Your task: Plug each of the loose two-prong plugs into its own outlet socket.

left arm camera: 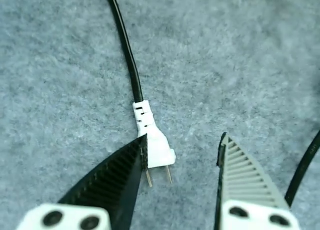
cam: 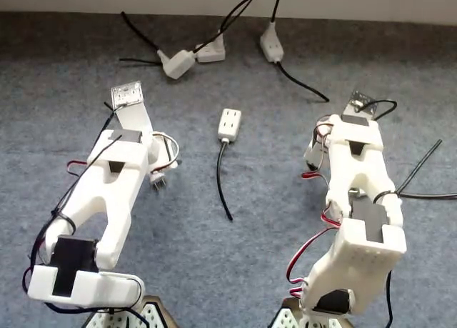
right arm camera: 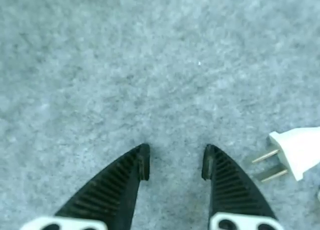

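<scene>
Left gripper (left arm camera: 182, 140): hanging low over the carpet (left arm camera: 240, 54), fingers apart and clamped on nothing. Plug A (left arm camera: 157, 150) is lying flat on the carpet between the two fingers. Its white body is touching the tip of the black finger (left arm camera: 122, 175), while the grey finger (left arm camera: 240, 170) is standing well apart from it. The prongs are pointing back toward the wrist, and its black cord (left arm camera: 127, 54) is running away from the gripper. Judgement: the fingers are bracketing the plug, but no grasp is being made yet.

Right gripper (right arm camera: 176, 149): also hanging over bare carpet, fingers apart and empty. Plug B (right arm camera: 300, 150) is lying off to one side, outside the fingers, with both prongs pointing across toward the gripper. Judgement: the gripper is needing a sideways shift before it can close on this plug.

Middle of the table: the socket (cam: 229, 123) is lying between the two arms and a little beyond them, with its own black lead (cam: 221, 178) trailing back toward the near edge. Its slots are showing open, with nothing seated in them.

Far edge: three white fittings (cam: 211, 51) on black cords are lying near the wall, two of them touching and the third apart. I cannot tell whether the touching pair is mated or which pieces are plugs and which are sockets.

Progress, as a judgement: the task is sitting at an early stage. Plug A and plug B are both lying loose, and the middle socket is unfilled. Left to do are grasping, lifting, lining prongs up with slots, and pressing home.
</scene>
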Tool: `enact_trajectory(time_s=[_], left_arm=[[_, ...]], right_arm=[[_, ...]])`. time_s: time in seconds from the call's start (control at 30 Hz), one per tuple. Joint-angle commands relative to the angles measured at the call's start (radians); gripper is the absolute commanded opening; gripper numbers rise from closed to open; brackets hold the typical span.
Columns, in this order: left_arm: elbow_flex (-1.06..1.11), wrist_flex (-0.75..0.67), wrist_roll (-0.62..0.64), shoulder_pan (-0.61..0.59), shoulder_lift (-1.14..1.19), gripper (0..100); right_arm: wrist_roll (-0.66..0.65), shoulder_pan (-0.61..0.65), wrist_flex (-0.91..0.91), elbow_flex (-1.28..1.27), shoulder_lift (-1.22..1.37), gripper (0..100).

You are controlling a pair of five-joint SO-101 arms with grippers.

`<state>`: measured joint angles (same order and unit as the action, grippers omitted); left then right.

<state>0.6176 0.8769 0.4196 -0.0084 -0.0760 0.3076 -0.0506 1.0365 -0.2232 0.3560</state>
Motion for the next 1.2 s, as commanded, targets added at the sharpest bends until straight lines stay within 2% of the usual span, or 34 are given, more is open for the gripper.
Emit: enact_trajectory(time_s=[0.0,0.33,0.57,0.67,0.8,1.0,1.17], left_arm=[[0.025,-0.014,0.008,0.008,-0.005,24],[0.051,-0.014,0.003,-0.079,-0.005,24],[0.048,-0.055,0.005,-0.094,-0.007,24],[0.005,-0.052,0.008,-0.079,-0.016,24],[-0.065,0.021,0.008,-0.027,-0.01,24],[-0.054,0.028,0.008,0.012,-0.005,24],[0.05,-0.077,0.008,0.012,-0.004,24]], right_arm=[[0.008,0.008,-0.022,0.007,0.01,17.5],[0.008,0.01,-0.022,0.007,0.01,17.5],[0.008,0.01,-0.022,0.007,0.01,17.5],[0.008,0.01,-0.022,0.007,0.01,17.5],[0.008,0.01,-0.022,0.007,0.01,17.5],[0.008,0.01,-0.022,0.007,0.01,17.5],[0.008,0.01,-0.022,0.007,0.01,17.5]])
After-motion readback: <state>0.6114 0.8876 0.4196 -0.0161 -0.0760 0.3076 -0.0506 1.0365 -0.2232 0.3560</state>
